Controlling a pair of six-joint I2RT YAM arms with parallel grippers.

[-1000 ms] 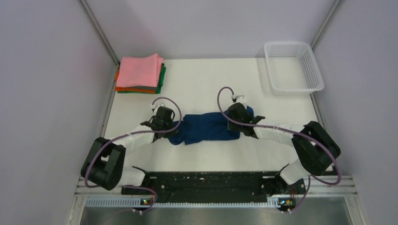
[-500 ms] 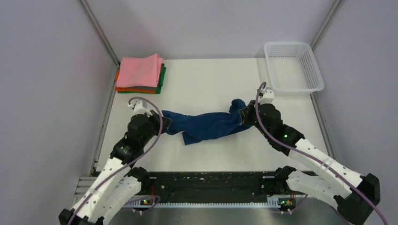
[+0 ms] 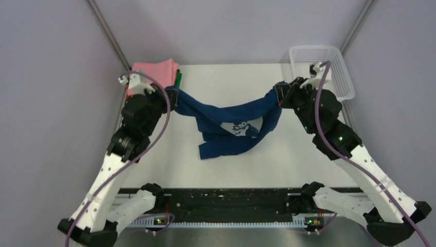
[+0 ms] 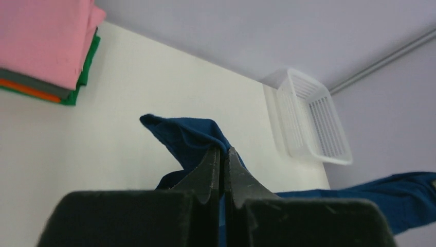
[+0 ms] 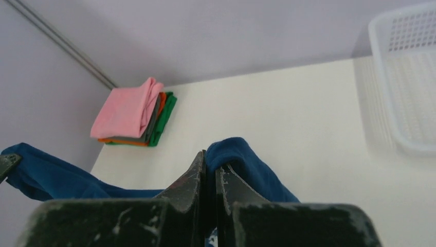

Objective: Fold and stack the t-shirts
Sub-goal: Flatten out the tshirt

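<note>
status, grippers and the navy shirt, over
Left gripper and right gripper both shut on dark navy blue cloth t-shirt, one end each. Shirt strung between them, middle sagging. Pink-topped folded stack, white plastic mesh basket at far corners.

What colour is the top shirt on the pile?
Pink. The top shirt shows best in the right wrist view.

The left arm (image 3: 105,177) and the right arm (image 3: 373,175) are built of white link shells joined by rounded black joint housings. A purple cable (image 3: 320,98) is looped along each arm, and a small white block (image 3: 134,80) is mounted at each wrist. The left end effector (image 4: 222,150) is formed of two matte black wedge-shaped fingers; the right end effector (image 5: 210,154) is shaped alike, speckled with pale scuffs. Tiny green and orange lights (image 3: 162,221) are seen at the bases, at the bottom of the frame.
</note>
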